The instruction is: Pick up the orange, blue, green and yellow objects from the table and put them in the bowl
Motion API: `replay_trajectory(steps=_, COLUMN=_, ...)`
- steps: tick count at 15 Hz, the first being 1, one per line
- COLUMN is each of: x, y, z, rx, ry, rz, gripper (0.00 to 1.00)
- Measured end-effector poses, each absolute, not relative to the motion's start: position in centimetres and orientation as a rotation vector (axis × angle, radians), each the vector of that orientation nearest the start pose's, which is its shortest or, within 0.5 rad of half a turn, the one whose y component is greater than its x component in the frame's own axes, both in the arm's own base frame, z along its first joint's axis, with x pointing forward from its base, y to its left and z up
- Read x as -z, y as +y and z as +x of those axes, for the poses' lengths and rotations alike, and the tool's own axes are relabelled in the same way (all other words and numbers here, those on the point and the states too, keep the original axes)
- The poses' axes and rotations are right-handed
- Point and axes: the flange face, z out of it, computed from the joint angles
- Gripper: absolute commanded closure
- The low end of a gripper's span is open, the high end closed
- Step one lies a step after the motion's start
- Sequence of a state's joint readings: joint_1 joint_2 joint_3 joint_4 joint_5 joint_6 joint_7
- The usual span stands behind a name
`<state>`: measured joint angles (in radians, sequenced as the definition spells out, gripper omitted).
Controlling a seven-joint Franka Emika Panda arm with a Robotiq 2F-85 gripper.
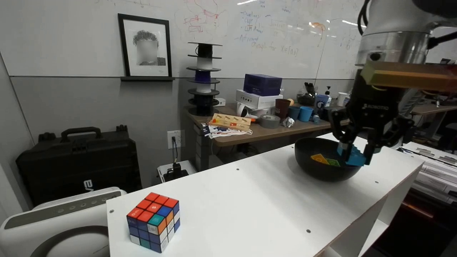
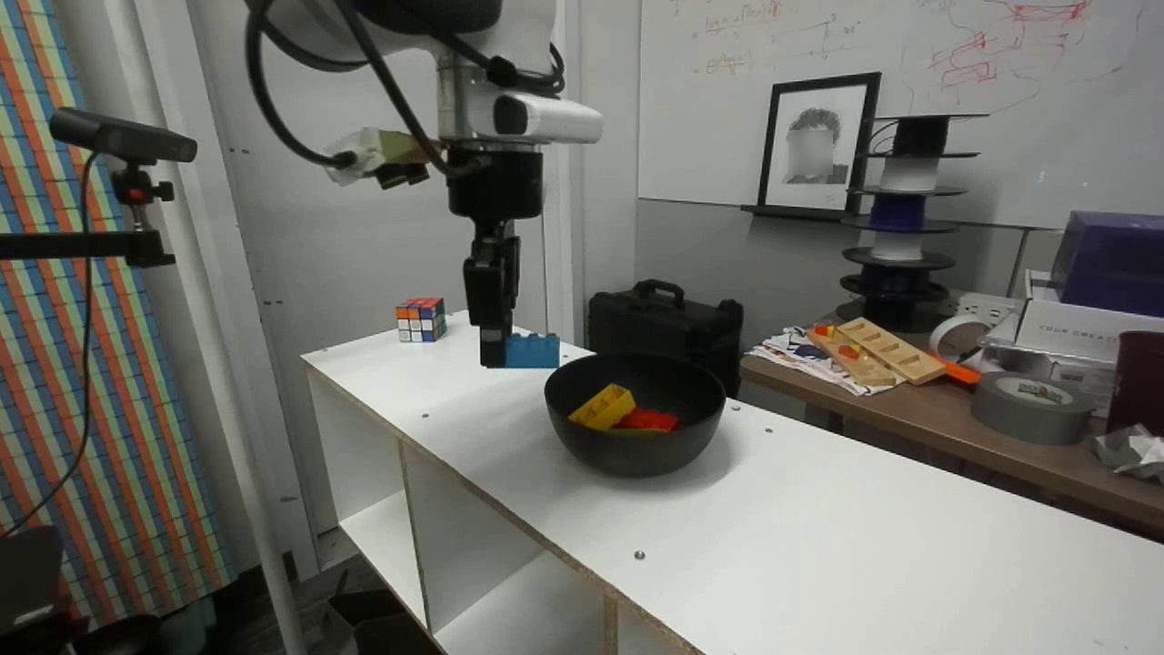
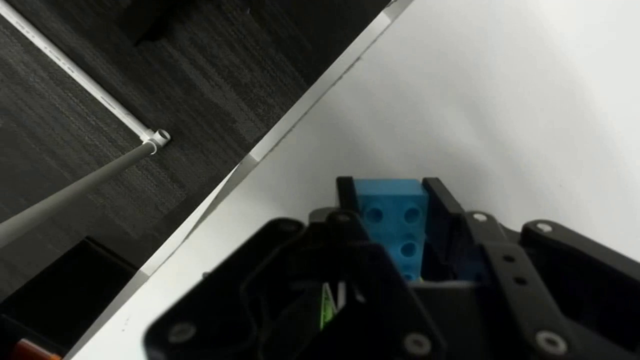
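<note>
My gripper [image 1: 358, 155] is shut on a blue brick [image 1: 356, 157], which also shows between the fingers in the wrist view [image 3: 392, 215]. In an exterior view the brick [image 2: 534, 351] sticks out from the fingertips [image 2: 494, 350], raised above the table, with its end near the rim of the black bowl [image 2: 627, 459]. I cannot tell how far it overlaps the rim. Inside the bowl lie a yellow brick [image 2: 604, 407] and a red-orange brick [image 2: 647, 419]. A green brick [image 1: 333, 162] in the bowl shows in an exterior view. The arm partly hides the bowl in the wrist view.
A Rubik's cube [image 1: 153, 221] stands at the far end of the white table [image 1: 250, 203]. The table's open edge [image 2: 509, 518] runs past the bowl, with shelf compartments below. A brown desk [image 2: 818, 391] with tape, boxes and cups stands behind. A camera on a stand [image 2: 127, 136] is nearby.
</note>
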<state>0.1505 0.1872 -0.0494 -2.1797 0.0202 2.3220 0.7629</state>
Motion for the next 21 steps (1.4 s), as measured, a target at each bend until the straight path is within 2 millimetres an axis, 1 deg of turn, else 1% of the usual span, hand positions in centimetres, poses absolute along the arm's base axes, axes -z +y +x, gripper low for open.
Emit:
replay_trajectory(steps=4, x=-29.9, y=3.3, z=50.6, rx=0.137, ry=1.076, rz=-2.984, gripper=0.89)
replay_trajectory(steps=7, x=-30.3, y=1.5, z=48.2, rx=0.233, ry=1.132, rz=-2.924, gripper=0.89)
replay_trajectory(steps=10, x=-30.7, y=-0.3, z=46.5, rx=0.292, ry=1.18, rz=-2.874, gripper=0.89)
replay_trajectory(steps=13, x=-31.1, y=-1.6, z=45.6, rx=0.325, ry=1.224, rz=-2.838, gripper=0.89)
replay_trajectory(steps=16, x=-31.5, y=-2.4, z=45.3, rx=0.36, ry=1.249, rz=-2.809, gripper=0.89)
replay_trajectory(steps=18, x=-31.6, y=-2.4, z=45.2, rx=0.38, ry=1.256, rz=-2.788, gripper=0.89)
replay_trajectory(steps=21, x=-31.6, y=-1.8, z=45.2, rx=0.418, ry=1.248, rz=-2.763, gripper=0.89)
